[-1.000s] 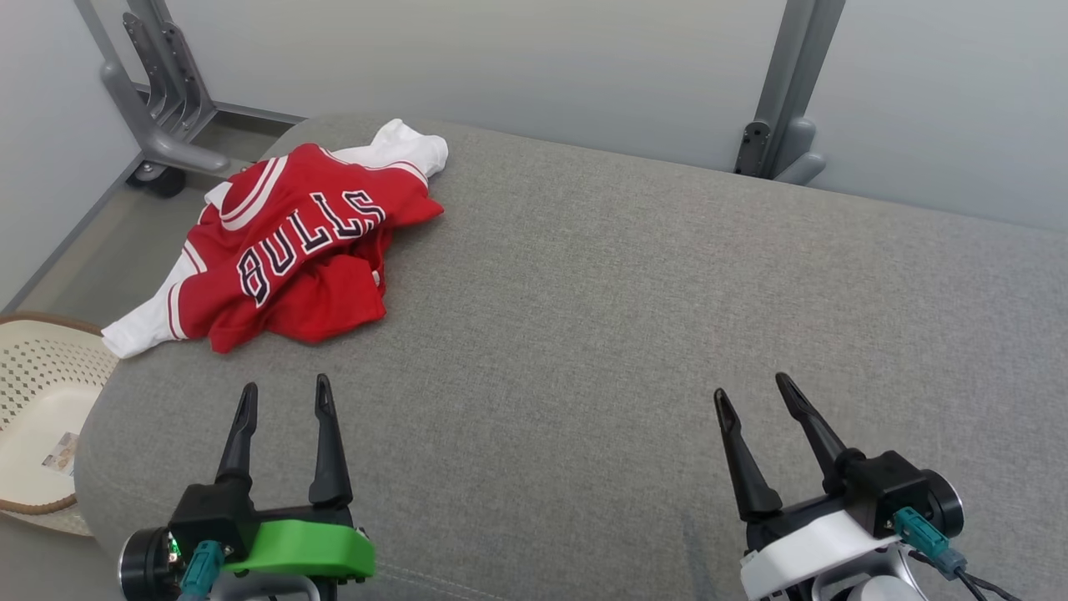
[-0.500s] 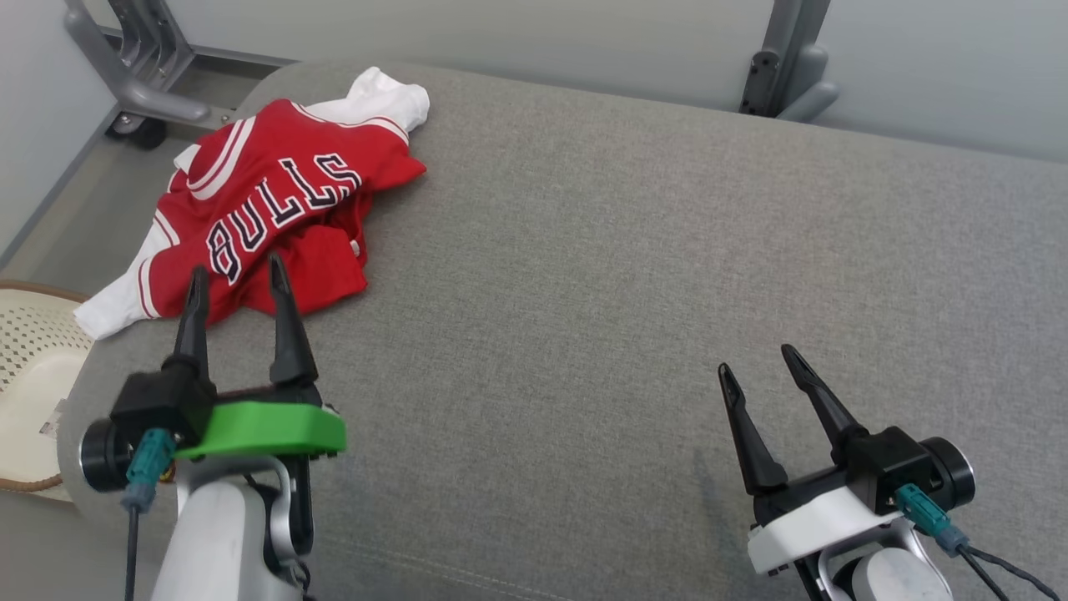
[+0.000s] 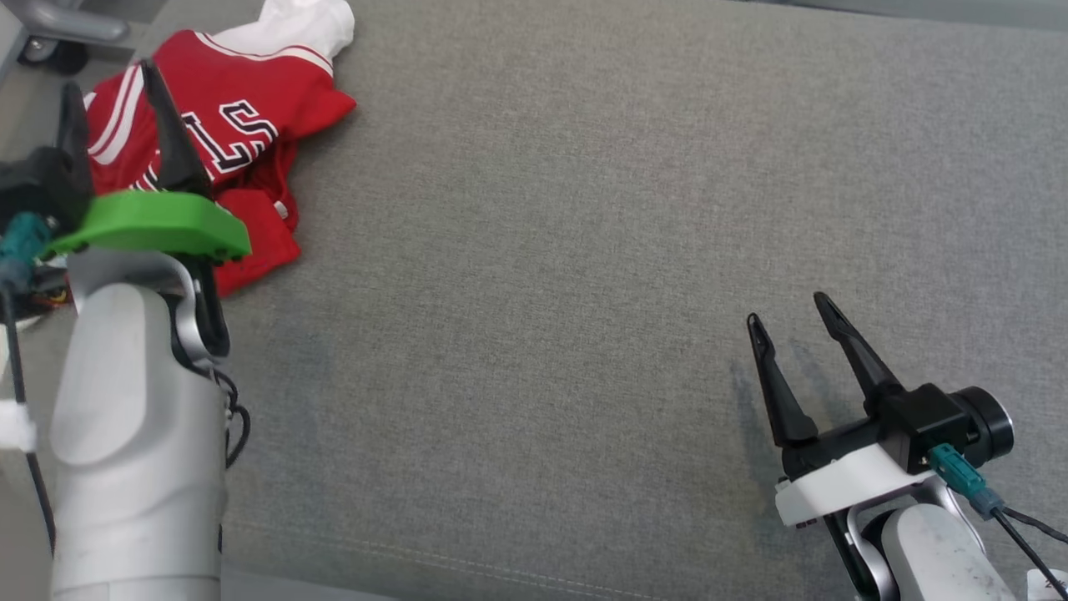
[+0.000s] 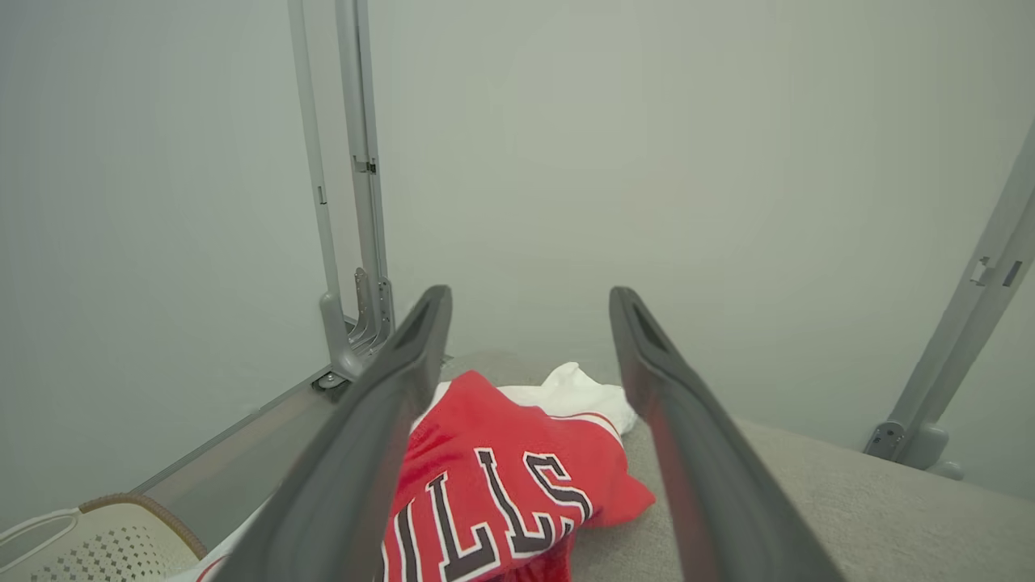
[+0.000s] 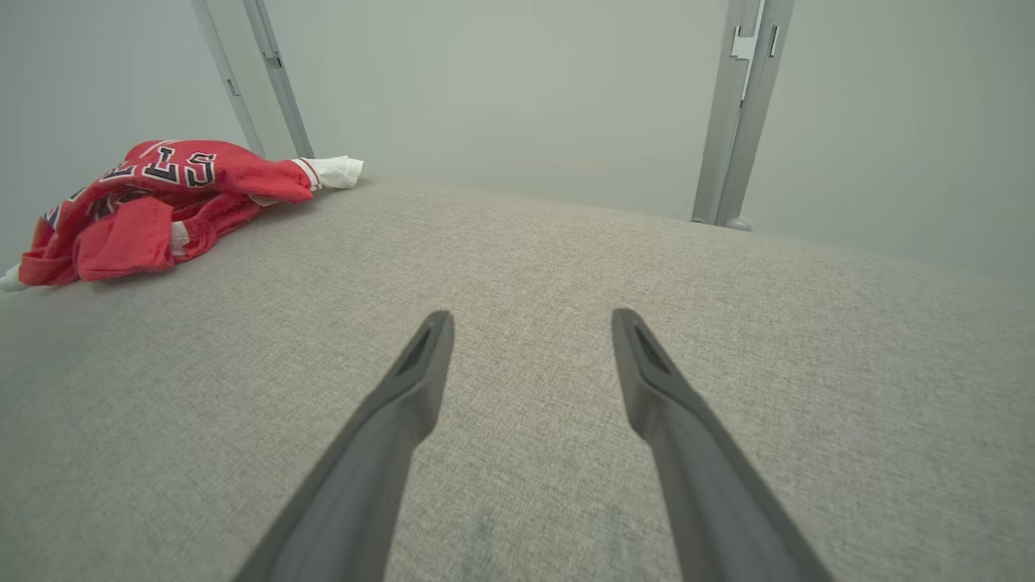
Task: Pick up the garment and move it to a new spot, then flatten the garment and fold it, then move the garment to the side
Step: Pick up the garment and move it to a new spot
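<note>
One garment [image 3: 250,108] just beyond left tool [image 3: 110,77]

My left gripper [image 3: 110,77] has two long black tapered fingers [image 3: 171,142] on a green plastic bracket [image 3: 150,224], above a pale grey forearm [image 3: 125,434]. My right gripper [image 3: 787,307] wears a white bracket [image 3: 843,492], with a teal connector [image 3: 959,477] and black cable [image 3: 1014,519].

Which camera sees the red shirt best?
The right wrist view: the shirt lies nearly whole there, crumpled on the grey cushion, nothing in front, though far off. In the head view the left gripper covers part and the edge cuts it. The left wrist view is close, but a finger hides its left side.
</note>
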You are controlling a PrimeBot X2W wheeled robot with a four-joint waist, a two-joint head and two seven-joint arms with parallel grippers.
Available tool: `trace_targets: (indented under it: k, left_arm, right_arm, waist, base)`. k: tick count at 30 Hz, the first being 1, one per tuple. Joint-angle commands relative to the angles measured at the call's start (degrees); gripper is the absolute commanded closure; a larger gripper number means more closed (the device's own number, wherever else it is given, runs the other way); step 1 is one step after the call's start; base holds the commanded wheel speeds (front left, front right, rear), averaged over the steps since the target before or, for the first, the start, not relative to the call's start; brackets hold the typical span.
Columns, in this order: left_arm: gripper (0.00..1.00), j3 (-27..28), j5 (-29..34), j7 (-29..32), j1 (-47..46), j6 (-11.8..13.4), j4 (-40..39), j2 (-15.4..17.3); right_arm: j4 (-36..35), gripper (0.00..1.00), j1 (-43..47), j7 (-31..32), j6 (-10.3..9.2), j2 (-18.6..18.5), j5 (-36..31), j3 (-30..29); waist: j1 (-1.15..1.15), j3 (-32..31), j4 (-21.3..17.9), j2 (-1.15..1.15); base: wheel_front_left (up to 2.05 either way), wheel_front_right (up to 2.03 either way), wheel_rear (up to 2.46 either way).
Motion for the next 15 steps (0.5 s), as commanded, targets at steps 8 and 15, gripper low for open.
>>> trace_targets:
  k: [8, 15]
  left_arm:
    - [0.0, 1.1, -3.5, 9.7, -14.4, -2.3, 14.1, 3.7]
    - [0.0, 1.4, -4.0, 17.0, -24.1, -0.7, 24.0, 7.3]
  right_arm:
    - [-1.0, 0.0, -3.3, -0.3, 0.0, -1.1, -0.3, -0.5]
    - [-1.5, 0.0, -6.1, -0.3, 0.0, -2.1, 0.0, -0.6]
  waist:
    - [0.0, 9.3, -3.0, 0.0]
    - [0.0, 14.4, -4.4, 0.0]
  base:
    - [0.0, 0.0, 0.0]
    - [0.0, 0.0, 0.0]
